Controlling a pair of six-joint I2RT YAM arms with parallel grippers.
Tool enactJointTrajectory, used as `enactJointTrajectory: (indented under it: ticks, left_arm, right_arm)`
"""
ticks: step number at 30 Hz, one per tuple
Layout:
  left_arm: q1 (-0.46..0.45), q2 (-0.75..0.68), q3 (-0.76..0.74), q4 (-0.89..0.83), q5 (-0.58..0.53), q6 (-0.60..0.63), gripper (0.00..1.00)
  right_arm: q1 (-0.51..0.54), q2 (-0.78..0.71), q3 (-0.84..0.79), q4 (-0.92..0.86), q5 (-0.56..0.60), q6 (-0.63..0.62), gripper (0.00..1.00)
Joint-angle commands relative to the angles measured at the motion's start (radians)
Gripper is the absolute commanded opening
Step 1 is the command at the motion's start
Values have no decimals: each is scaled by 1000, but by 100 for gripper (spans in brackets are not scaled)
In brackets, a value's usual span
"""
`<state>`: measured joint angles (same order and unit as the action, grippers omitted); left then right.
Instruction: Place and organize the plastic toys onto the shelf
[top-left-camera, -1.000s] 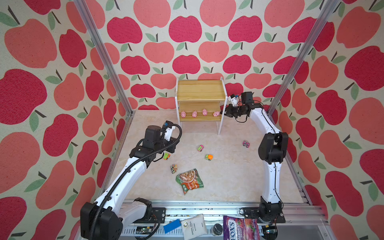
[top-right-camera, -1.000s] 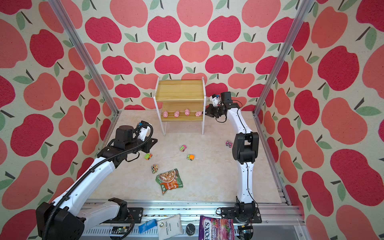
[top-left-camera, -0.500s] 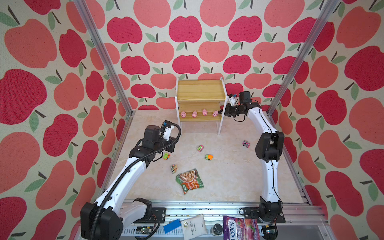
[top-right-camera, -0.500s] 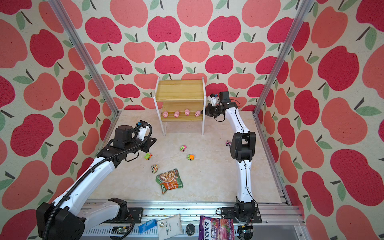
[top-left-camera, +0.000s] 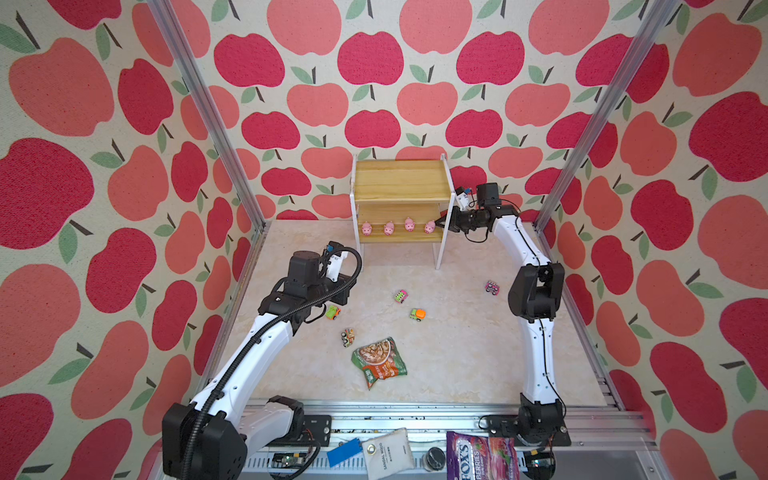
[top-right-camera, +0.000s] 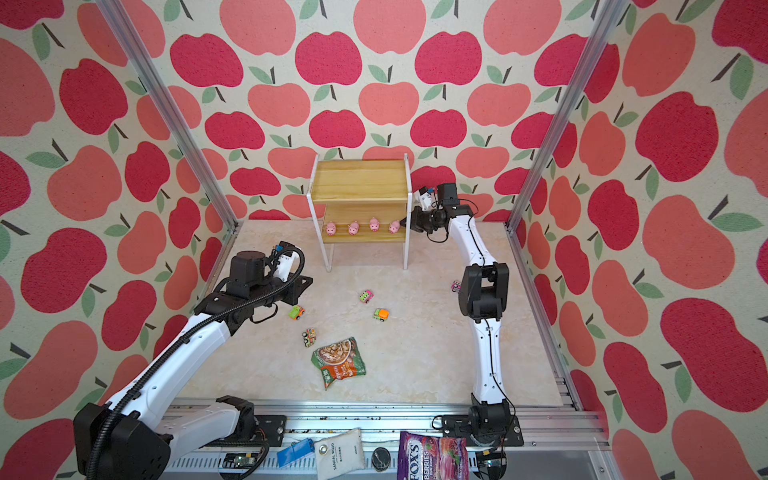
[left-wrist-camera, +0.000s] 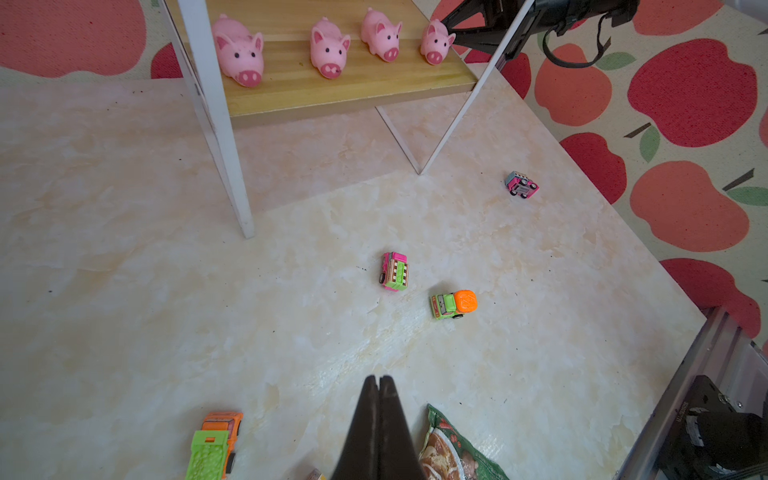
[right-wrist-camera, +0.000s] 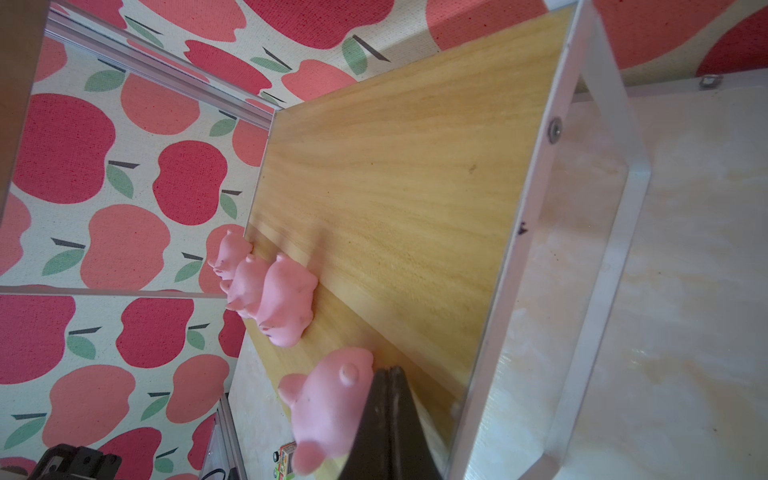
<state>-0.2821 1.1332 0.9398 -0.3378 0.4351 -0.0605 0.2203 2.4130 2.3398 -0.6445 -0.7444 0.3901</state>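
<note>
Where the shelf (top-left-camera: 401, 178) shows grain, smooth rounded pigs (top-left-camera: 389, 228) stand.

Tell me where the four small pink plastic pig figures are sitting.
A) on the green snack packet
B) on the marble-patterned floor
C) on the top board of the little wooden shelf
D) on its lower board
D: the four small pink plastic pig figures stand in a row on the lower board of the small two-tier wooden shelf with a white metal frame.
</note>
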Motion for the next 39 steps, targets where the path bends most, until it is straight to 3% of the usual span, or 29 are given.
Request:
enactJointTrajectory:
  ticks: [1, 17, 23, 26, 28, 31, 33, 36, 39]
  left_arm:
    - [6, 8, -10, 29, 4, 1, 0]
    - [14, 14, -12, 28, -1, 1, 0]
    - [14, 16, -18, 30, -19, 2, 0]
    - [14, 7, -18, 29, -34, -1, 16]
    - [13, -6, -19, 30, -54, -12, 39]
    - [14, -40, -19, 21, -78, -30, 60]
    - [12, -73, -7, -12, -89, -45, 75]
    - [8, -85, 32, -104, -141, -71, 86]
    - [8, -89, 49, -201, -208, -131, 93]
  right_arm:
    - [13, 29, 35, 26, -30, 22, 0]
    - [16, 55, 52, 147, -26, 105, 0]
    - [-14, 18, 59, 180, 30, 113, 9]
    - [-45, -25, 44, 187, 65, 108, 19]
    - [-73, -74, 3, 194, 94, 101, 24]
    - [-114, -204, -183, 269, 149, 108, 34]
    - [-139, -325, -363, 329, 205, 103, 45]
    - [-156, -513, -636, 409, 289, 82, 62]
    - [-145, -689, -875, 435, 352, 47, 70]
